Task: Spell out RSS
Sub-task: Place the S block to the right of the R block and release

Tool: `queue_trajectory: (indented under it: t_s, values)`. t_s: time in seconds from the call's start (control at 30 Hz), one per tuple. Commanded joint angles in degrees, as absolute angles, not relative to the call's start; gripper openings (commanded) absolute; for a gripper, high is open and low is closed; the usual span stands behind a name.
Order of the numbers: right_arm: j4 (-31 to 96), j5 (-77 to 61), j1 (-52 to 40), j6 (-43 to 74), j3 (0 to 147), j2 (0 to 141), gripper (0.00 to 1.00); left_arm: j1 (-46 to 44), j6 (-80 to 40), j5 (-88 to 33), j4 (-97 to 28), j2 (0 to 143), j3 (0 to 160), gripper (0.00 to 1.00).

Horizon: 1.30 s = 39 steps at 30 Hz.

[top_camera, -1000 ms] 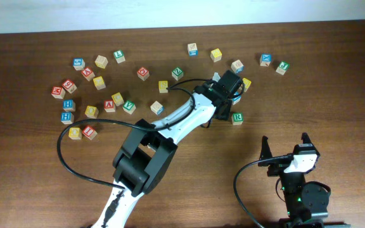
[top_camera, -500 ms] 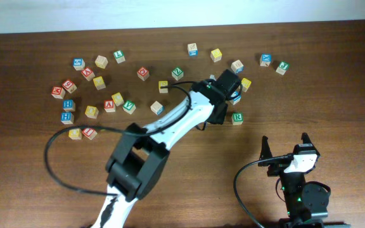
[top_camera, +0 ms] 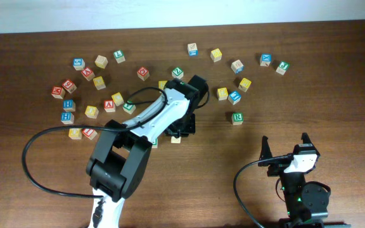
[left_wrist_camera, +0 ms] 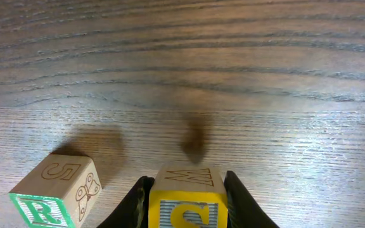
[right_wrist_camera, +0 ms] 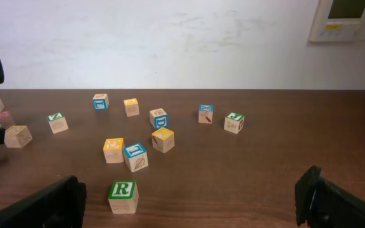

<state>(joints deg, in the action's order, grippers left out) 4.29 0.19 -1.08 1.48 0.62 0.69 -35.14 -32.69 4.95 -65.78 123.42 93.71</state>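
Note:
My left gripper (top_camera: 181, 130) is shut on a yellow-faced S cube (left_wrist_camera: 186, 208), also seen in the overhead view (top_camera: 175, 139), low over the table at mid-front. A green-bordered R cube (left_wrist_camera: 46, 201) sits just left of it, a small gap apart; in the overhead view (top_camera: 154, 142) it is mostly hidden under the arm. Another green R cube (top_camera: 237, 118) lies to the right and shows in the right wrist view (right_wrist_camera: 123, 195). My right gripper (top_camera: 284, 142) is open and empty near the front right, well away from the cubes. I cannot tell which other yellow cube carries an S.
Many letter cubes are scattered across the far half of the table: a cluster at the left (top_camera: 90, 111), yellow and blue ones right of centre (top_camera: 222, 94) (top_camera: 234, 97), and some at the far right (top_camera: 282, 67). The left arm's cable (top_camera: 43, 145) loops over the front left.
My left arm has swung from the cube cluster at centre right to the left and front, carrying the yellow S cube next to the R cube. The right arm is still.

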Motion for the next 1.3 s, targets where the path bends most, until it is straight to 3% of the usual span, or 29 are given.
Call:
queue_trajectory:
  t_s: [0.0, 0.47, 0.6, 1.27]
  values:
    - [4.71, 0.69, -0.67, 1.78, 0.32, 0.36, 0.98, -33.15, -33.41, 6.2, -65.89, 122.65, 92.14, 0.23]
    - [4.71, 0.69, -0.67, 1.78, 0.32, 0.36, 0.98, -32.08, -33.43, 6.92, -65.43, 122.65, 91.57, 0.25]
    - [4.71, 0.69, -0.67, 1.78, 0.32, 0.36, 0.98, -31.97, -33.43, 6.9, -66.48, 122.65, 91.55, 0.34]
    - [4.71, 0.69, -0.67, 1.78, 0.32, 0.36, 0.98, -31.92, -30.28, 5.37, -68.97, 122.65, 91.55, 0.29]
